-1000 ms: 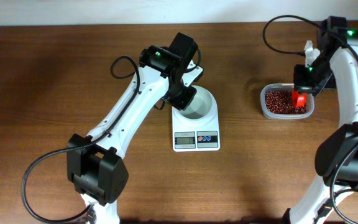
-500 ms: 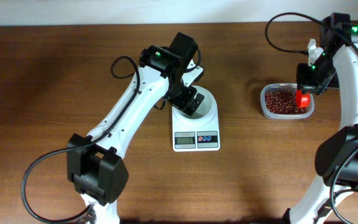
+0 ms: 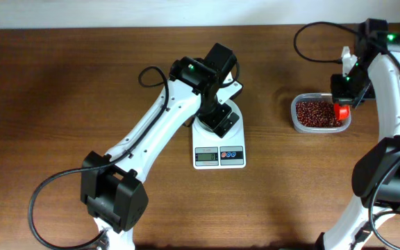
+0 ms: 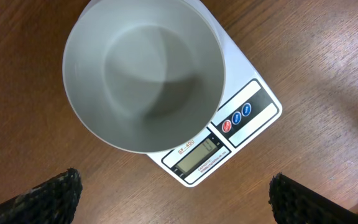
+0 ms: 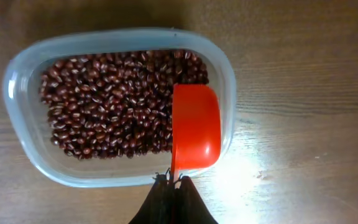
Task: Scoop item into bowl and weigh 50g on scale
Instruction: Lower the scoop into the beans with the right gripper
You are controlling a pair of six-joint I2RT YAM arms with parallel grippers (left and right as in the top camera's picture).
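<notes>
The white bowl (image 4: 145,74) stands empty on the white scale (image 4: 247,112), free of any finger. My left gripper (image 4: 179,205) hovers over it, open, its dark fingertips (image 4: 48,196) far apart at the bottom corners of the left wrist view. From overhead, the left gripper (image 3: 217,114) hides most of the bowl, while the scale (image 3: 219,156) shows its display. My right gripper (image 5: 174,180) is shut on the handle of a red scoop (image 5: 196,127). The scoop hangs over the right end of the reddish-brown beans (image 5: 110,106), with no beans visible on it.
The beans lie in a clear plastic tub (image 5: 17,74) at the right of the wooden table (image 3: 61,83). The right arm (image 3: 394,83) runs along the table's right edge, with a black cable (image 3: 311,35) behind the tub.
My left gripper has opened and let go of the bowl, which stays on the scale. The left arm has shifted right over it. The right gripper and scoop have barely moved.
</notes>
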